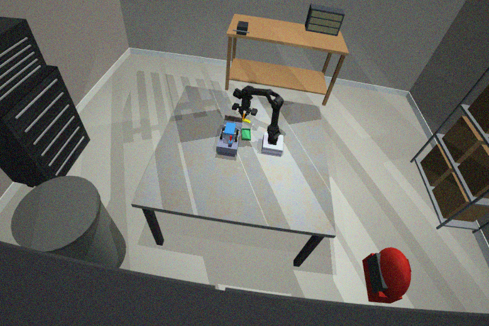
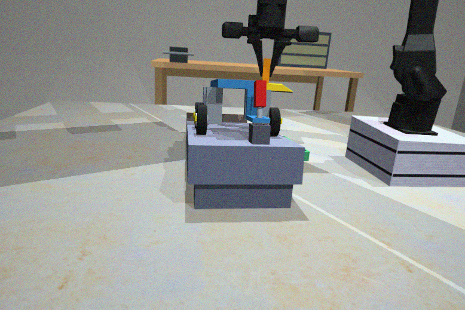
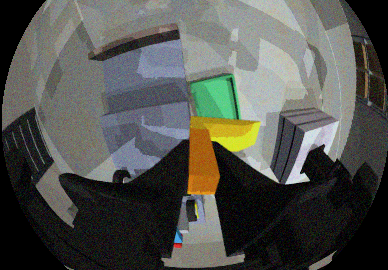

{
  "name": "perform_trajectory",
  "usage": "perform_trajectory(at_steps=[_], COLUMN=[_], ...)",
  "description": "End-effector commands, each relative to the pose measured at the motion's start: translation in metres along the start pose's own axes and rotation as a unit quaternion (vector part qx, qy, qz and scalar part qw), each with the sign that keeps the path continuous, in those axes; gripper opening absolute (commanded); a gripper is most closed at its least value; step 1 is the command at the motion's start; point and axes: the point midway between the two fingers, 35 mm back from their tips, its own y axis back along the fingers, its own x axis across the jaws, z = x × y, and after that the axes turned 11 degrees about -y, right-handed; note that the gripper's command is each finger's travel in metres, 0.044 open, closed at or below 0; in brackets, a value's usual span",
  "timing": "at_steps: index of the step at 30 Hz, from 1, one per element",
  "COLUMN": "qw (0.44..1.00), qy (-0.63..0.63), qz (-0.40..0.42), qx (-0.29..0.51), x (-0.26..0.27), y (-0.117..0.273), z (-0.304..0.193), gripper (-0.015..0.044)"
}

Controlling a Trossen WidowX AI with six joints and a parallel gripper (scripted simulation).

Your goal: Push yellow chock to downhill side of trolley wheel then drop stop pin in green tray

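My gripper [image 1: 244, 115] [image 2: 266, 73] [image 3: 199, 145] is shut on the orange handle of the yellow chock [image 1: 246, 120] [image 2: 280, 88] [image 3: 240, 134]. It holds the chock in the air near the ramp's downhill end, just off the ramp's tray side in the wrist view. The blue trolley [image 1: 229, 128] [image 2: 229, 83] stands on the grey ramp [image 1: 226, 150] [image 2: 244, 163] [image 3: 142, 70]. The red-headed stop pin [image 1: 230, 138] [image 2: 259, 93] stands upright at the trolley's uphill end. The green tray [image 1: 246, 134] [image 2: 306, 155] [image 3: 212, 98] lies beside the ramp; no pin shows in it. The chock's rubber base is hard to see.
A brown end stop [image 1: 232, 118] [image 3: 140, 40] crosses the ramp's low end. The arm's white base block [image 1: 272, 150] [image 2: 424, 165] [image 3: 300, 150] stands on the table [image 1: 237, 191], on the far side of the tray from the ramp. A wooden workbench [image 1: 288, 34] [image 2: 232, 66] is behind.
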Motion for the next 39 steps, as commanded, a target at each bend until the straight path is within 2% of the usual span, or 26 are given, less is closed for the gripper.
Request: perform_trajectory(at_steps=[1, 16, 32, 39], qw=[0.998, 0.946, 0.813, 0.797], qy=[-0.06, -0.324, -0.581, -0.602], qz=[-0.005, -0.02, -0.04, -0.042], qx=[0.006, 0.018, 0.025, 0.025], x=[0.0001, 0.0008, 0.0013, 0.0013], y=[-0.0005, -0.0006, -0.0007, -0.0007], z=[0.0004, 0.002, 0.0037, 0.0039], gripper=[0.0, 0.0, 0.0, 0.0])
